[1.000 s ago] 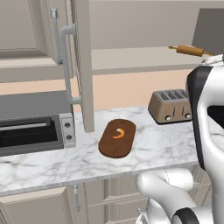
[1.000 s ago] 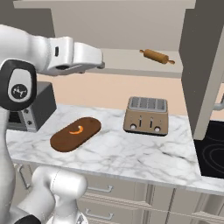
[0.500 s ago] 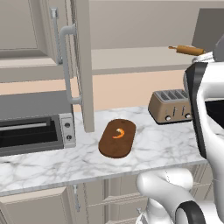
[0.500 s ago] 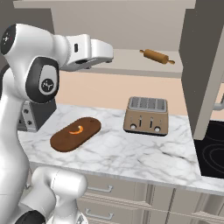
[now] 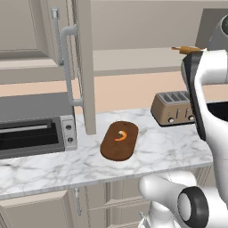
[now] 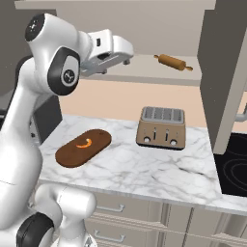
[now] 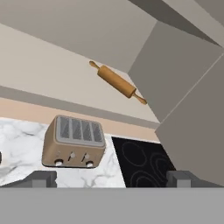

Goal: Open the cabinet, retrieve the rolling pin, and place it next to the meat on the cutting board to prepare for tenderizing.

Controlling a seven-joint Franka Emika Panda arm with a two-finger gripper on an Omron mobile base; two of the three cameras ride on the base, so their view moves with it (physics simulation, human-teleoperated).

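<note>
Pincer (image 7: 111,177) spread; rolling pin (image 6: 173,62) flat, lying diagonally on cabinet (image 6: 144,72) shelf.

- Toaster (image 6: 161,127): tan, four slots, sitting upright on the marble table (image 6: 144,173), near the back wall.
- Toaster oven (image 5: 31,136): dark, off at the table's left end, silver knob panel on its right side.
- Black cooktop (image 7: 142,164) just to the right of the toaster, rings visible.
- Base drawers (image 6: 116,212) under the table front, with little bar handles.
</note>
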